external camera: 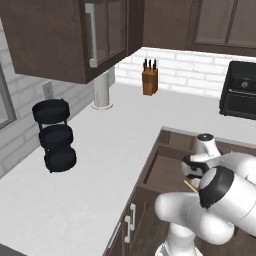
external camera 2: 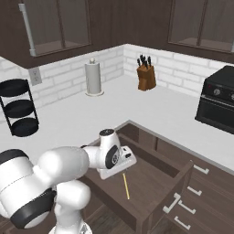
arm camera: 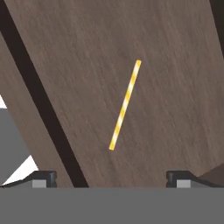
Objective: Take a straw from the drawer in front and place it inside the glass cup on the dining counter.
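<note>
The drawer [external camera 2: 153, 179] stands pulled out from under the white wall counter, its dark wood floor [arm camera: 175, 65] bare apart from the straw. The thin yellow straw [arm camera: 125, 105] lies flat on that floor, slanted, and also shows as the straw [external camera 2: 125, 186] in the right base view and the straw [external camera: 190, 186] in the left base view. My gripper [arm camera: 111, 178] hangs above the drawer pointing down, jaws wide open and empty, with the straw's near end a short way beyond the gap between the fingertips. The glass cup and the dining counter are out of view.
On the white wall counter [external camera 2: 109, 107] stand a knife block [external camera 2: 146, 75], a paper towel roll [external camera 2: 93, 77] and a black three-tier rack [external camera 2: 18, 107]. A black oven [external camera 2: 217, 98] sits at the right. Upper cabinets [external camera: 65, 35] hang overhead. More drawer fronts [external camera 2: 187, 210] lie below right.
</note>
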